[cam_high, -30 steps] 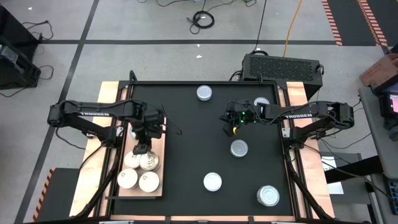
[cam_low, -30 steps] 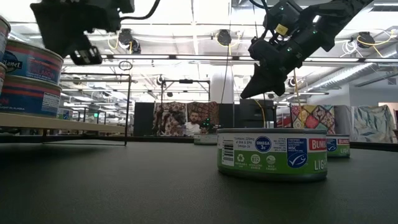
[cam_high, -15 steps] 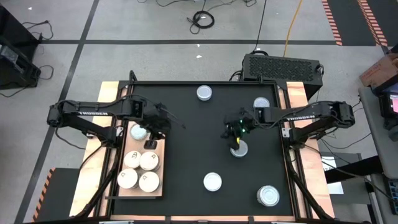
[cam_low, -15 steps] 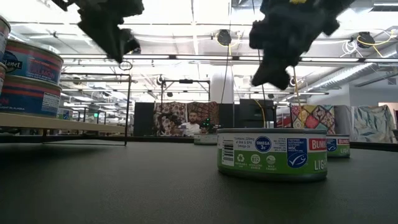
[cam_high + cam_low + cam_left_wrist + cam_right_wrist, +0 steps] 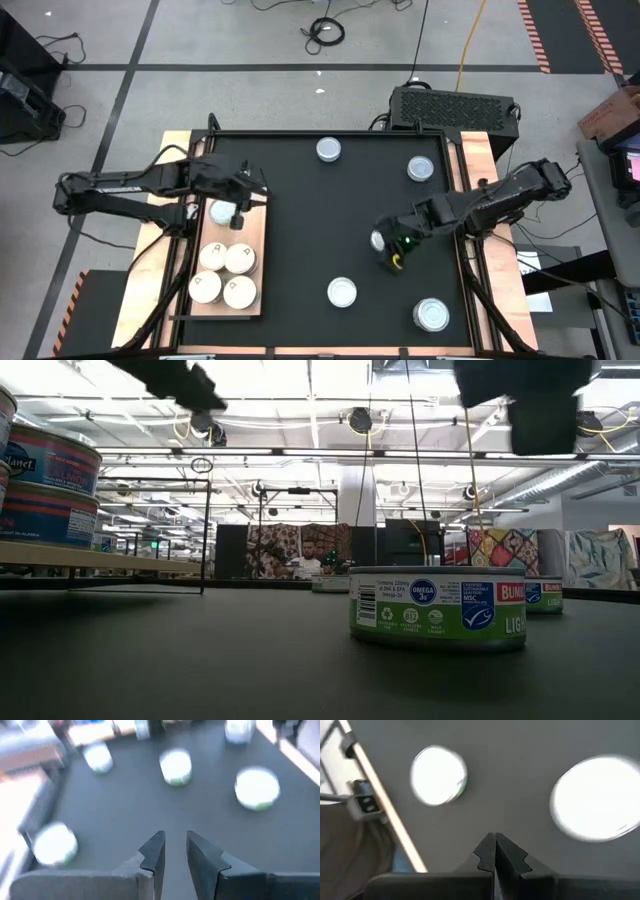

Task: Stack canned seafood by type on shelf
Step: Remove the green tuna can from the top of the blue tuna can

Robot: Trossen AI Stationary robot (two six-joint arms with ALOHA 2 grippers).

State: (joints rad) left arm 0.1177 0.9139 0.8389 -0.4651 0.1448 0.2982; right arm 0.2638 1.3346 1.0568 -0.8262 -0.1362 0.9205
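Observation:
The shelf (image 5: 250, 235) is a light-brown board at the mat's left, with several cream-topped cans (image 5: 225, 272) standing on it and one more can (image 5: 222, 211) near its far end. Other cans stand on the black mat (image 5: 300, 210), among them one (image 5: 342, 292) near the front and one (image 5: 377, 240) partly hidden by my right arm. My left gripper (image 5: 174, 846) hovers over the shelf's far end, its fingers a little apart with nothing between them. My right gripper (image 5: 495, 842) is shut and empty, high above the mat between two cans.
More cans stand at the mat's far side (image 5: 328, 150), far right (image 5: 421, 168) and near right corner (image 5: 432, 314). In the low view a green-labelled can (image 5: 437, 607) stands in front. A black box (image 5: 455, 105) sits behind the table. Just right of the mat's middle is the partly hidden can.
My left gripper has risen from the cans on the shelf, drawn back toward the shelf's far end and tipped from pointing down to nearly level. My right gripper, still shut, has swung from the mat's far right toward the near edge, past a can, tipping further down.

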